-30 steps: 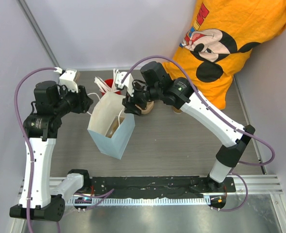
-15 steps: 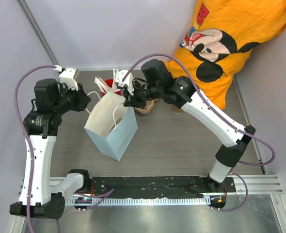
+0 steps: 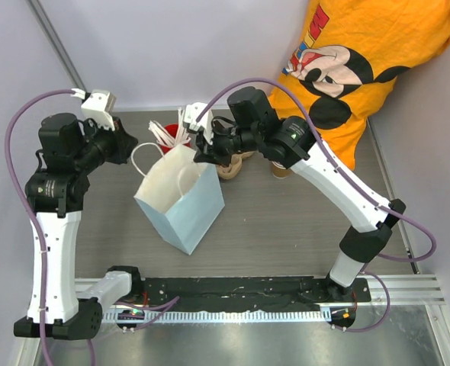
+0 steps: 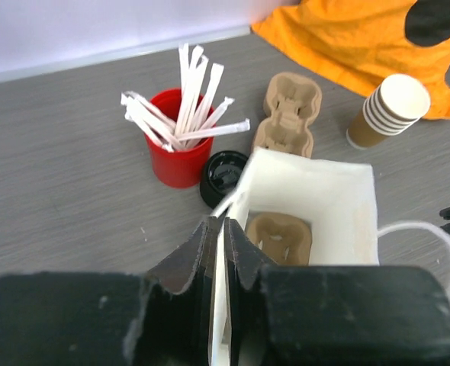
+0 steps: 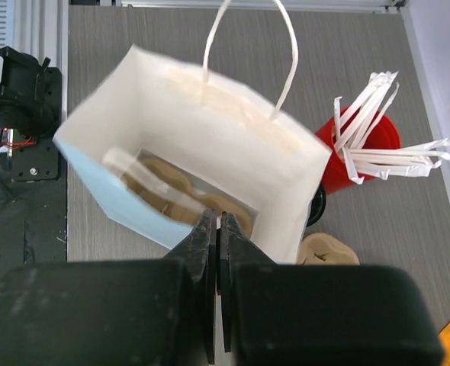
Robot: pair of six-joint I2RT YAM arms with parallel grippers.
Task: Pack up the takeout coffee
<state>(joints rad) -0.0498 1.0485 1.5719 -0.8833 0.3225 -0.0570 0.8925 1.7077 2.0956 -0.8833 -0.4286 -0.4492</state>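
- One open bag [image 3: 181,213] stands on the table [image 3: 286,229], with two claws at its mouth.
- The left claw [image 4: 217,229] is pinched narrow on the bag's white handle.
- The right claw [image 5: 216,223] is closed tight at the opposite rim; I cannot tell whether paper lies between its jaws.
- One carrier [image 4: 280,235] lies inside the bag, and a second carrier [image 4: 290,114] lies on the table behind it.
- One black lid [image 4: 223,177] sits on the table between the bag and the single red cup [image 4: 181,156] holding a bunch of white sticks [image 4: 187,107]. Whether a cup is under the lid cannot be told.
- One cup stack [image 4: 381,118], brown outside and white inside, stands by the orange cloth [image 4: 339,38], apart from the lid.
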